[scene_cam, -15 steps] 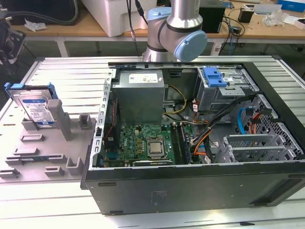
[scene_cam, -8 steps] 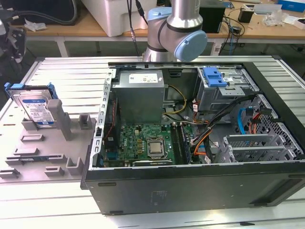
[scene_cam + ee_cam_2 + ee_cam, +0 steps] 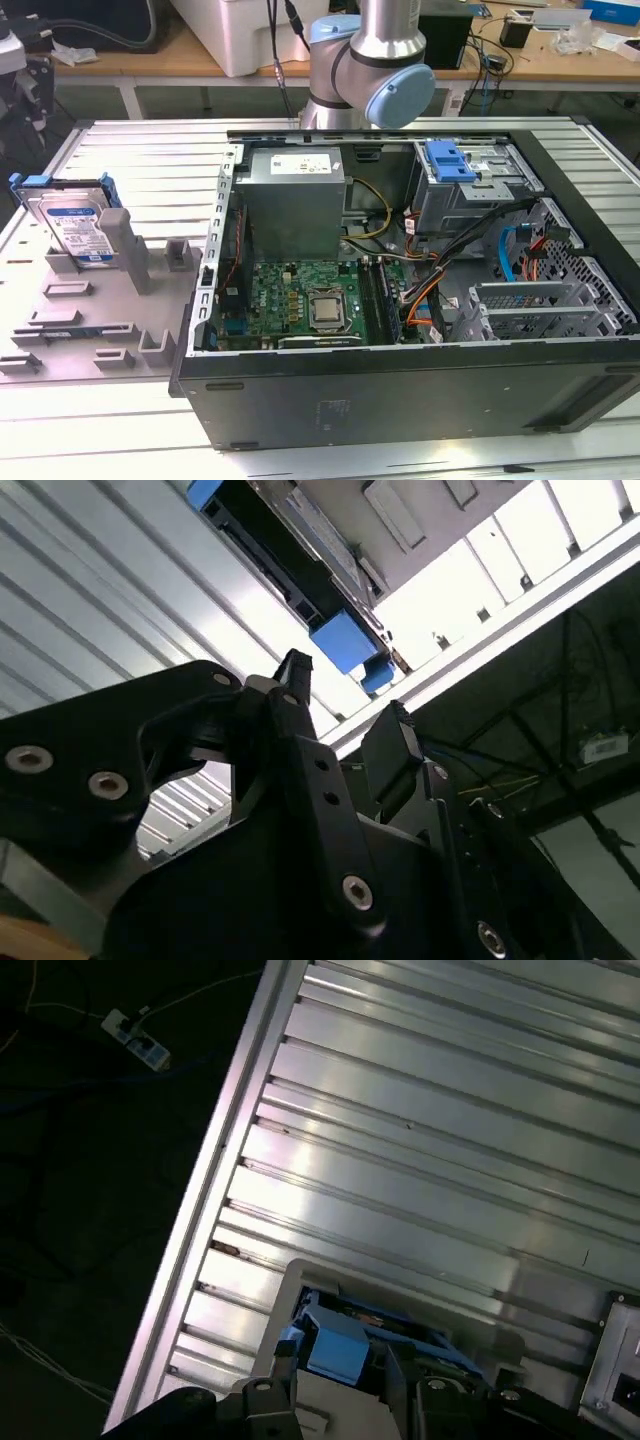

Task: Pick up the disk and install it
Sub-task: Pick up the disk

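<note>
The disk (image 3: 75, 225) stands on edge in a grey holder (image 3: 110, 300) at the exterior view's left, its white-and-blue label showing and its blue carrier bracket around it. In the second wrist view my gripper (image 3: 345, 705) is open, with its black fingers (image 3: 295, 680) apart and nothing between them. Beyond the gap I see the disk (image 3: 345, 640) by its blue bracket. In the first wrist view the gripper (image 3: 345, 1392) hangs above the disk's blue bracket (image 3: 335, 1345) without touching it.
An open computer case (image 3: 400, 385) lies at the middle and the exterior view's right. It holds a grey power supply (image 3: 295, 200), a green motherboard (image 3: 310, 300) and a silver drive cage (image 3: 480, 195) with a blue tab (image 3: 450, 160). The arm (image 3: 370, 60) rises behind the case. The table is ribbed aluminium (image 3: 450, 1110).
</note>
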### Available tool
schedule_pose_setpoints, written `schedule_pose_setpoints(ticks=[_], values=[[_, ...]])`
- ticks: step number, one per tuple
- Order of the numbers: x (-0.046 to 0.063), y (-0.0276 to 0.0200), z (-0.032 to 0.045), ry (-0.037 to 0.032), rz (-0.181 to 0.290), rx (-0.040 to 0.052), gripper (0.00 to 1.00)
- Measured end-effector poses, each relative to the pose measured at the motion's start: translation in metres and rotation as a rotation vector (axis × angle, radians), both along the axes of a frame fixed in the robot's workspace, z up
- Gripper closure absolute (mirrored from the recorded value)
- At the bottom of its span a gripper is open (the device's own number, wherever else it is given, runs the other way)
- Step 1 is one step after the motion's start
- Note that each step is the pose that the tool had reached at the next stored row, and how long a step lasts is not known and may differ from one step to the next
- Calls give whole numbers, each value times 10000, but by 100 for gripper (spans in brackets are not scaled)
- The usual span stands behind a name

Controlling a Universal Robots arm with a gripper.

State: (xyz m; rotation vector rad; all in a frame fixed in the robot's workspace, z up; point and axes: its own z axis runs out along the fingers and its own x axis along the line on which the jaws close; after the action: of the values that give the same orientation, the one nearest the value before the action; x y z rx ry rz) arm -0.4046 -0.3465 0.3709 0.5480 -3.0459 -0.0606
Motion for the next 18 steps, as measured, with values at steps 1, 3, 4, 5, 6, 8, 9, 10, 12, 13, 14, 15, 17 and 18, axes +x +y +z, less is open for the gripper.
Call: schedule_pose_setpoints(ticks=[1, 3, 4, 5, 6, 8, 9, 10, 12, 13, 14, 15, 17, 18], values=[[0, 1, 0, -1, 298, 1, 52], [0, 0, 0, 1, 691, 0, 52], [-1, 1, 0, 0, 930, 1, 52], [0, 1, 0, 0, 1127, 1, 52], [0, 0, 0, -1, 1432, 0, 52], [0, 1, 0, 0, 2140, 0, 52], [-1, 1, 0, 0, 2320, 0, 52], [0, 1, 0, 0, 2495, 0, 52], [-1, 1, 0, 0, 2865, 0, 52], [-1, 1, 0, 0, 3044, 0, 52], [0, 1, 0, 0, 3229, 0, 52], [-1, 1, 0, 0, 3529, 1, 52], [0, 1, 0, 0, 3982, 0, 52], [-1, 1, 0, 0, 4261, 0, 52]])
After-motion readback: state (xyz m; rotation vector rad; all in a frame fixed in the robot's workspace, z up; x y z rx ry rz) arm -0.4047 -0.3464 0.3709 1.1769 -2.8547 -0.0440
